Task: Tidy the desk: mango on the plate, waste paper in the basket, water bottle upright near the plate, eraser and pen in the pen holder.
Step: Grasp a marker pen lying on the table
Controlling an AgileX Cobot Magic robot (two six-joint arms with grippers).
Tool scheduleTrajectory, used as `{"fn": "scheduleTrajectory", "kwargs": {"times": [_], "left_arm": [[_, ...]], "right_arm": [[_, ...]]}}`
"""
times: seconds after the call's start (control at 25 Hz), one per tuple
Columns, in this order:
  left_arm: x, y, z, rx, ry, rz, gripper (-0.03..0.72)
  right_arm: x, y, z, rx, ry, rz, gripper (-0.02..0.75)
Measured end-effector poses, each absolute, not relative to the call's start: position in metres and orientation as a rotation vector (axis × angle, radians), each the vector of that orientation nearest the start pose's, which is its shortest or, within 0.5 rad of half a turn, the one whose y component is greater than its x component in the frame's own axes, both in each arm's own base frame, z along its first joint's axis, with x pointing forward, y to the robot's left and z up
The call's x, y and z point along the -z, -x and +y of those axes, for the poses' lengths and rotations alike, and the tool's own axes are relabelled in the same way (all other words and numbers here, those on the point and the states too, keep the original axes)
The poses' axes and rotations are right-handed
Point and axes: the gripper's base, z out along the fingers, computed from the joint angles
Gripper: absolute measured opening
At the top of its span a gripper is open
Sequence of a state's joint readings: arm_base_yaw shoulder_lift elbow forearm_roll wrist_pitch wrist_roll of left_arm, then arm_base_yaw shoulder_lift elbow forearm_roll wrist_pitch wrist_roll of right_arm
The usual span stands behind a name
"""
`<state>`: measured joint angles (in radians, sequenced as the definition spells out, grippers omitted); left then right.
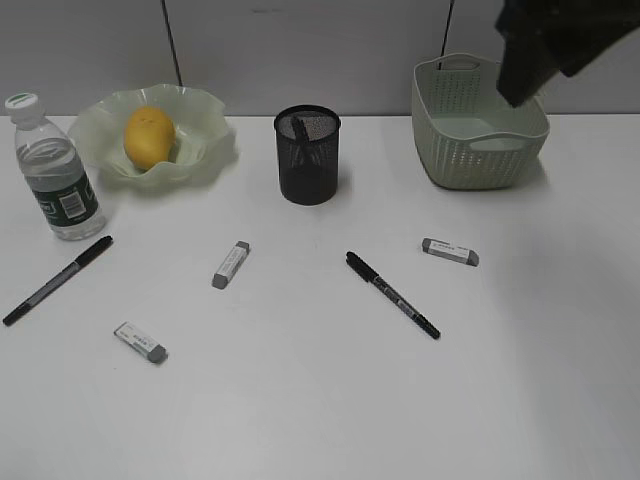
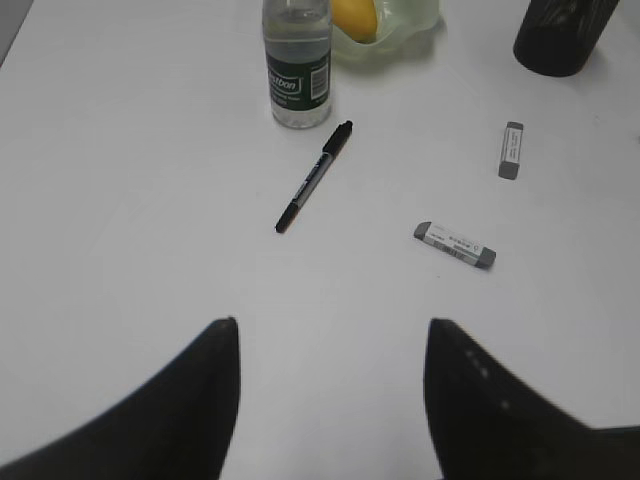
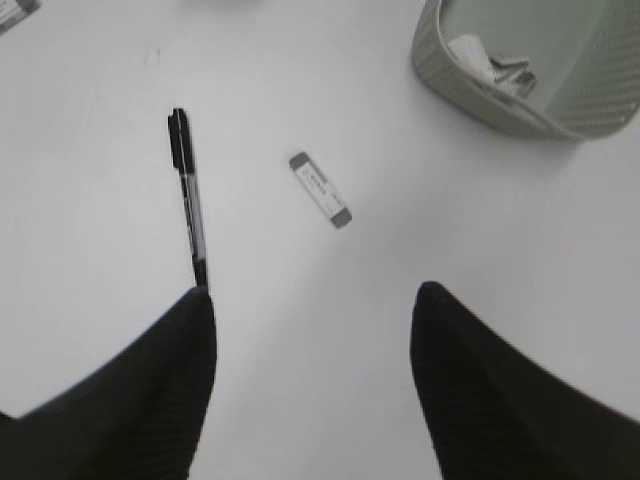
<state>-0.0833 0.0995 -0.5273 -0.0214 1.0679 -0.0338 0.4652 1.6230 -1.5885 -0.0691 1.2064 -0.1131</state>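
Note:
The mango [image 1: 148, 135] lies in the plate [image 1: 205, 110], and the water bottle [image 1: 55, 170] stands upright beside it. Crumpled waste paper [image 3: 490, 62] sits inside the basket [image 3: 500, 105]. One pen [image 1: 58, 280] lies at the left, another [image 1: 392, 294] in the middle. Three erasers [image 1: 230, 264] [image 1: 141, 342] [image 1: 450, 251] lie loose on the desk [image 1: 320, 400]. The pen holder [image 1: 307, 155] stands at the back centre with a dark item inside. My left gripper [image 2: 332, 325] is open over bare desk. My right gripper [image 3: 312, 290] is open and empty, with the middle pen [image 3: 188, 195] and an eraser [image 3: 320, 189] ahead of it.
The right arm [image 1: 550, 45] hangs dark at the top right, above the basket [image 1: 478, 125]. A grey wall runs along the back edge of the desk. In the left wrist view the left pen [image 2: 314, 176] lies just below the bottle [image 2: 297, 75].

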Motion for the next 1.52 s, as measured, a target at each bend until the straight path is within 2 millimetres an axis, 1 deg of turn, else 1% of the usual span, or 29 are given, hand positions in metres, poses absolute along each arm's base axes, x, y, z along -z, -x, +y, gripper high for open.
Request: {"fn": "scheduleTrajectory", "kwargs": {"times": [0.04,0.08,0.12,0.28,0.36,0.64,0.72,0.76,0.88,0.96,1.24,1.4,1.52], "left_arm": [[-0.284,-0.007,-0.002,0.095,-0.053,2.124,0.445],[-0.284,-0.007,-0.002,0.095,-0.053,2.124,0.445],[-0.284,-0.007,-0.002,0.095,-0.053,2.124,0.445],[-0.284,-0.007,-0.002,0.095,-0.053,2.124,0.445],[-0.284,-0.007,-0.002,0.095,-0.053,2.124,0.445],[-0.284,-0.007,-0.002,0.095,-0.053,2.124,0.445],[-0.284,-0.007,-0.002,0.095,-0.053,2.124,0.445],[-0.284,-0.007,-0.002,0.095,-0.053,2.124,0.445],[-0.284,-0.007,-0.002,0.095,-0.053,2.124,0.445],[-0.284,-0.007,-0.002,0.095,-0.053,2.124,0.445],[-0.284,-0.007,-0.002,0.095,-0.053,2.124,0.445],[-0.284,-0.007,-0.002,0.095,-0.053,2.124,0.445],[-0.284,-0.008,-0.002,0.095,-0.053,2.127,0.445]], "right_arm": [[-0.359,-0.294,0.141,-0.011,0.778,2.599,0.49],[-0.358,-0.283,0.135,-0.011,0.77,2.612,0.49],[-0.36,-0.268,0.128,-0.016,0.75,2.61,0.49],[-0.355,-0.225,0.106,-0.039,0.688,2.597,0.49],[-0.344,-0.203,0.095,-0.049,0.658,2.6,0.49],[-0.302,-0.139,0.062,-0.082,0.519,2.625,0.49],[-0.293,-0.122,0.054,-0.096,0.472,2.618,0.49],[-0.29,-0.109,0.047,-0.105,0.449,2.59,0.49],[-0.28,-0.089,0.036,-0.12,0.406,2.554,0.49],[-0.278,-0.076,0.03,-0.141,0.384,2.511,0.49],[-0.292,-0.036,0.01,-0.234,0.322,2.25,0.49],[-0.294,-0.021,0.003,-0.265,0.302,2.15,0.49],[-0.294,-0.016,0.001,-0.275,0.295,2.119,0.49]]}}
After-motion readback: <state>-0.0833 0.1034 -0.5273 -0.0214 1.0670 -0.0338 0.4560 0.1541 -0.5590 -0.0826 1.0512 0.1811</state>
